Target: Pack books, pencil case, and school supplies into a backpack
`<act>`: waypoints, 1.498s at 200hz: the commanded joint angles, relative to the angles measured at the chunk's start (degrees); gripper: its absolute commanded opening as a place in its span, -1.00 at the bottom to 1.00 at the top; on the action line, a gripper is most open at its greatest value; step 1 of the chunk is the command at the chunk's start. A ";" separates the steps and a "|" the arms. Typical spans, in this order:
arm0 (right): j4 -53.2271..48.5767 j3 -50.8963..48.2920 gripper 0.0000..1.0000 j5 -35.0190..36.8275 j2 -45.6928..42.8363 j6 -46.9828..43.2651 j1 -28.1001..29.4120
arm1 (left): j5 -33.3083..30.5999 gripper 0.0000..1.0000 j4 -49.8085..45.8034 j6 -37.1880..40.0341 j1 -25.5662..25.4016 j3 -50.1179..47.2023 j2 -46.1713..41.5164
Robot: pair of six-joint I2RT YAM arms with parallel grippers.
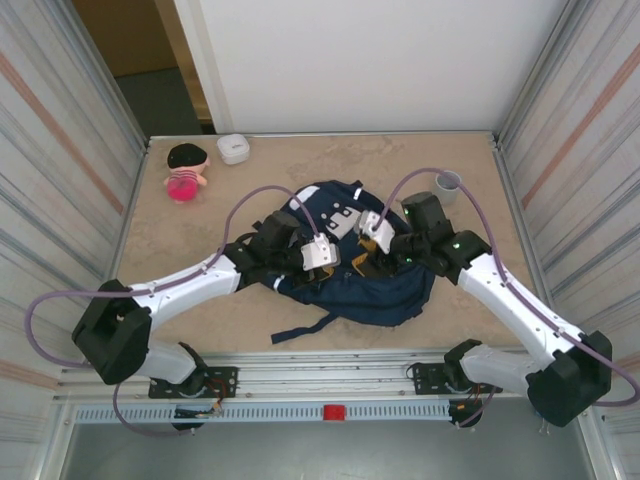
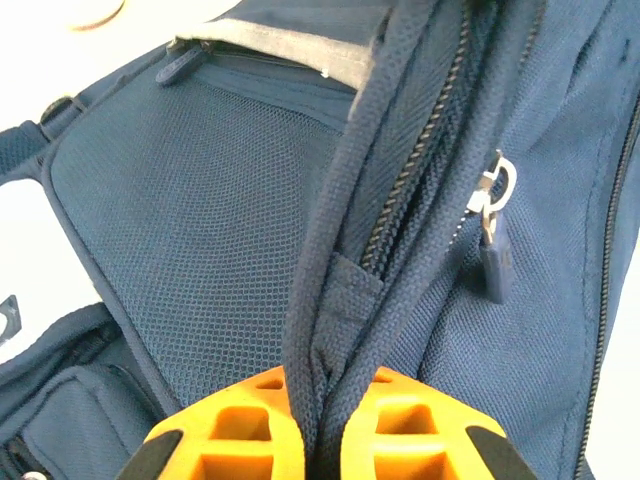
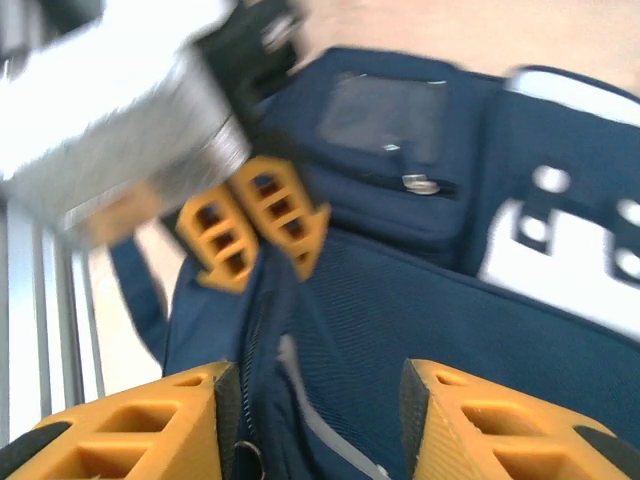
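The navy backpack lies in the middle of the table between both arms. My left gripper is shut on a fold of the backpack beside its open zipper, with a zip pull hanging to the right. From above, the left gripper sits over the bag's top middle. My right gripper stands open over the backpack, blue fabric and a grey trim between its fingers, not pinched. The left gripper faces it closely. The books, pencil case and school supplies are out of view.
A pink doll with black hair and a small white rounded box sit at the back left. A grey cup stands at the back right, near the right arm. A backpack strap trails toward the front edge. Ribbed walls close both sides.
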 commanded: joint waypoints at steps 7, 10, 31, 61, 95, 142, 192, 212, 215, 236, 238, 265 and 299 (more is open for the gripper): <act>-12.04 5.86 -0.04 20.33 -4.44 32.85 6.06 | -1.85 -1.00 -2.03 -16.95 0.11 2.93 -2.70; -13.46 6.15 -0.03 22.02 -4.75 34.50 7.01 | -1.59 -1.00 -2.16 -17.66 0.16 3.00 -2.58; -19.74 6.41 -0.11 27.23 -6.37 49.88 12.81 | 0.65 -1.00 -3.92 -20.12 0.44 3.93 -2.03; -15.69 2.03 -0.18 32.13 -9.97 66.99 21.97 | 4.60 -1.00 -5.62 -22.19 1.44 5.43 -0.75; -10.71 0.01 -0.15 41.06 -4.67 74.43 28.11 | 7.73 -1.00 -5.60 -23.89 1.84 7.04 0.39; -0.34 -1.04 -0.09 44.99 2.56 69.20 28.26 | 11.18 -1.00 -4.90 -26.05 1.95 8.50 1.72; -0.02 0.63 -0.13 54.74 8.02 68.93 27.34 | 12.53 -1.00 -4.53 -25.82 1.95 8.38 0.61; -5.12 3.24 -0.27 59.54 9.69 69.15 27.22 | 12.38 -1.00 -5.93 -24.96 1.95 8.73 0.41; -6.19 3.62 -0.29 60.19 9.80 69.26 27.28 | 12.29 -1.00 -6.14 -24.85 2.00 8.77 0.38; -9.65 4.22 -0.40 63.66 8.83 69.86 26.97 | 11.40 -1.00 -7.12 -24.18 1.95 8.65 0.09; -9.68 4.14 -0.42 63.87 8.57 69.88 26.88 | 11.31 -1.00 -7.15 -24.19 1.95 8.51 0.08; -8.97 2.37 -0.66 63.12 5.81 69.50 25.08 | 11.10 -1.00 -7.48 -24.05 1.95 8.29 -0.09; -8.37 1.68 -0.97 59.39 4.85 67.09 23.14 | 10.24 -1.00 -8.07 -23.40 1.95 8.14 -0.35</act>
